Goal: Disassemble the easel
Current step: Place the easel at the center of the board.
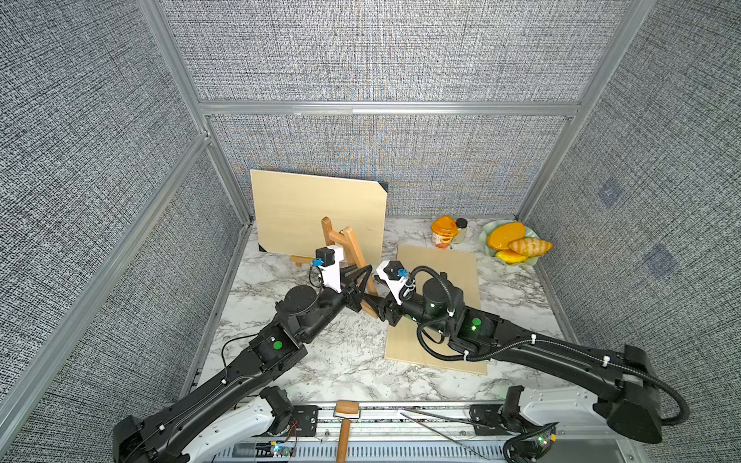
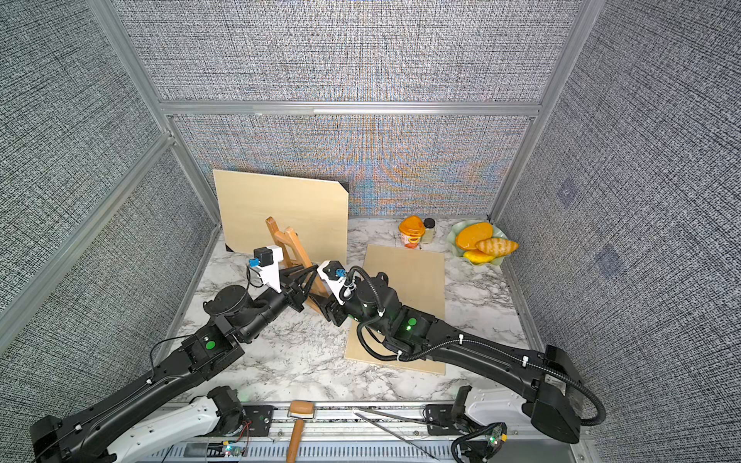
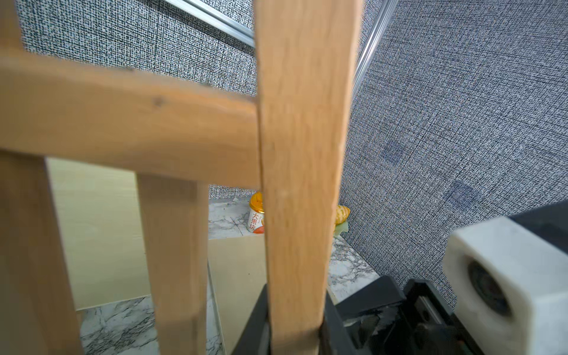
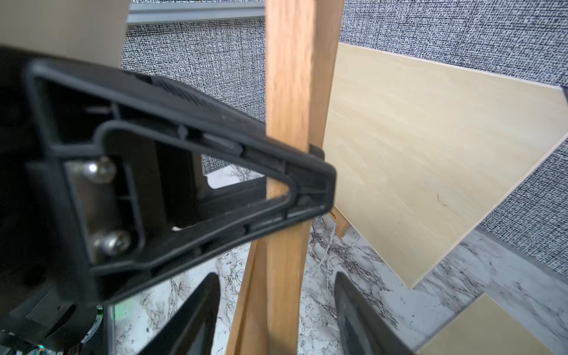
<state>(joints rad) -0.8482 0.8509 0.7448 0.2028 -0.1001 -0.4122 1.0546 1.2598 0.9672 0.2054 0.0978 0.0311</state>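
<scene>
The easel [image 1: 353, 246] stands far left on the table [image 1: 320, 360], just before a leaning board [image 1: 316, 208]. Its long leg slants down toward the near right. The left gripper [image 1: 365, 274] is clenched on that leg midway. Nearer, the right gripper [image 1: 368, 300] straddles it lower down, jaws released and apparently not touching.

Open bench [image 1: 328, 360] is lying near and left; the easel [image 1: 355, 245], leaning board [image 1: 304, 204] and flat board [image 1: 437, 260] are crowding the far middle.

L claw [image 4: 318, 167] clamped tight — R claw [image 4: 275, 278] jaws apart.
</scene>
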